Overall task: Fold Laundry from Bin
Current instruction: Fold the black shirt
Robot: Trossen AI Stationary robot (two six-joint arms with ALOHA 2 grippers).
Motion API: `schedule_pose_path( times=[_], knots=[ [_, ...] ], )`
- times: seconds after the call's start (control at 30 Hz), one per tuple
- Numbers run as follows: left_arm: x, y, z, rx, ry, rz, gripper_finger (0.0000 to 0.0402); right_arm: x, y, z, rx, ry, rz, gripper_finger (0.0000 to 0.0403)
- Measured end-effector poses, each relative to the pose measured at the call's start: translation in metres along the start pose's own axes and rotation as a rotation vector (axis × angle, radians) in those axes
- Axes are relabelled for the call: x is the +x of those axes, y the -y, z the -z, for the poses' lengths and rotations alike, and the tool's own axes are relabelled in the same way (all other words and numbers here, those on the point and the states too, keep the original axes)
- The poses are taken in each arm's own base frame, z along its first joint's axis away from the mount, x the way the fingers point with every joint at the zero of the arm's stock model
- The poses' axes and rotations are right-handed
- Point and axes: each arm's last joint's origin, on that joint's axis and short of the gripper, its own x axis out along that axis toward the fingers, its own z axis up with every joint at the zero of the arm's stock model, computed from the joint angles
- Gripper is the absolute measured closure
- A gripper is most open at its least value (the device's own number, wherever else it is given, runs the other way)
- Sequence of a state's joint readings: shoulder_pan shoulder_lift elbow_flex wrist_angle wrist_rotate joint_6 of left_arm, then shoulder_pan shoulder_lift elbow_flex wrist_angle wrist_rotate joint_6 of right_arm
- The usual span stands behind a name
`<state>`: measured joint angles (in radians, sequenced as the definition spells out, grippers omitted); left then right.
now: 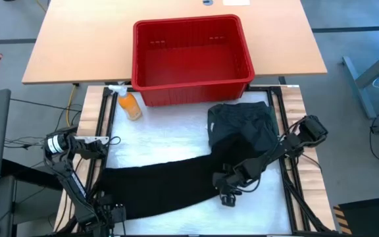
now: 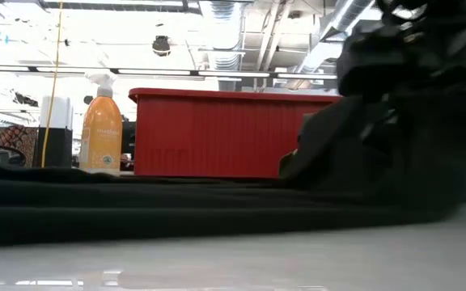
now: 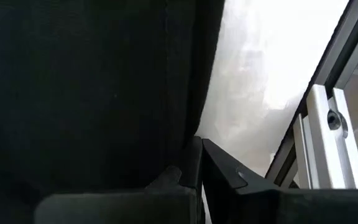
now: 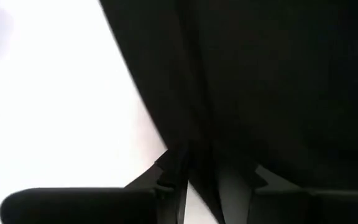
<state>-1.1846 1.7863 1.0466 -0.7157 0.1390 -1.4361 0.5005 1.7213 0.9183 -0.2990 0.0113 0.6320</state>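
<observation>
A long black cloth (image 1: 170, 184) lies spread across the near half of the white table mat. A second dark garment (image 1: 242, 125) lies folded at the right, in front of the red bin (image 1: 193, 59). My left gripper (image 1: 114, 214) points down at the cloth's near left corner and is shut on it (image 3: 199, 155). My right gripper (image 1: 227, 196) slants down at the cloth's near right end. It is open, and its fingers (image 4: 166, 177) stand on either side of a fold of the cloth's edge (image 4: 201, 168). My left gripper pinches the black cloth's hemmed edge (image 3: 191, 127) between its two fingers, at the cloth's near left corner. The fingers come from above, pointing down. The cloth lies slack on the mat, with its right end up over the folded garment.
An orange spray bottle (image 1: 130, 105) stands at the bin's near left corner. Aluminium frame rails (image 3: 328, 124) run along the mat's left and right sides. Bare white mat (image 1: 163, 131) lies between the bin and the black cloth.
</observation>
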Motion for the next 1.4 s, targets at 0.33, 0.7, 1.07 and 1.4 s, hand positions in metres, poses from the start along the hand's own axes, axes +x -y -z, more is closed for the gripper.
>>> schedule_pose_path(
  times=[0.33, 0.7, 1.07, 1.4],
  knots=[
    [0.0, 0.0, 0.0, -0.022, -0.032, 0.001, 0.0401, -0.051, -0.014, -0.013, 0.185, 0.104, -0.192, 0.0305],
    [0.001, 0.0, 0.003, -0.028, -0.101, 0.007, 0.0401, -0.083, -0.01, 0.039, 0.215, 0.205, 0.017, 0.0306],
    [0.001, 0.001, 0.003, -0.05, -0.112, 0.015, 0.0401, -0.028, 0.02, 0.078, 0.17, 0.132, 0.162, 0.0306],
    [0.001, 0.001, 0.003, -0.115, -0.094, 0.018, 0.0401, -0.045, -0.008, 0.094, 0.219, -0.258, -0.197, 0.0306]
  ],
)
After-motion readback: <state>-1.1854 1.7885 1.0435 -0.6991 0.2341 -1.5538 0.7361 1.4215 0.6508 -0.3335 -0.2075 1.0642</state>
